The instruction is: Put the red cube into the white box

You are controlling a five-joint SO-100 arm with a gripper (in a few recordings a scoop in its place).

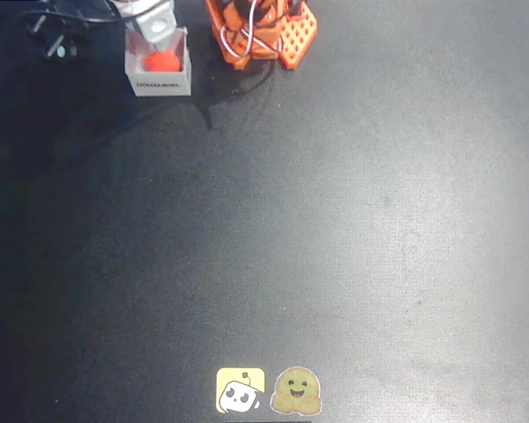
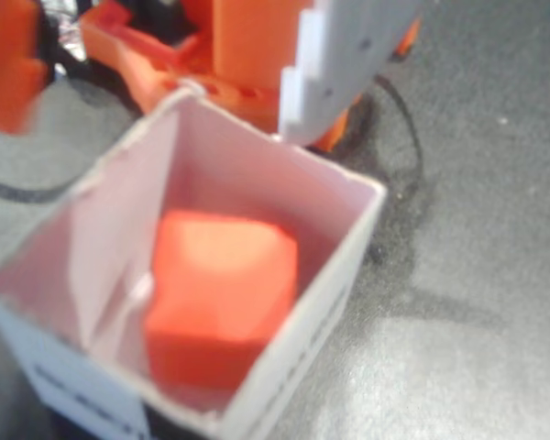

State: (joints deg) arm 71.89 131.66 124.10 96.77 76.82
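The white box (image 1: 160, 84) stands at the back left of the black table in the overhead view, its printed side facing the front. The red cube (image 1: 161, 60) lies inside it on the bottom. In the wrist view the cube (image 2: 222, 293) rests between the box's thin walls (image 2: 335, 293), touching no finger. My gripper (image 1: 153, 25) hovers over the box's far rim. Its white finger (image 2: 335, 73) and orange finger (image 2: 9, 69) stand wide apart above the box with nothing between them, so it is open.
The arm's orange perforated base (image 1: 263, 31) with white cables stands just right of the box. The arm's dark wrist camera mount and cable show at the back left. Two stickers (image 1: 269, 390) sit at the table's front edge.
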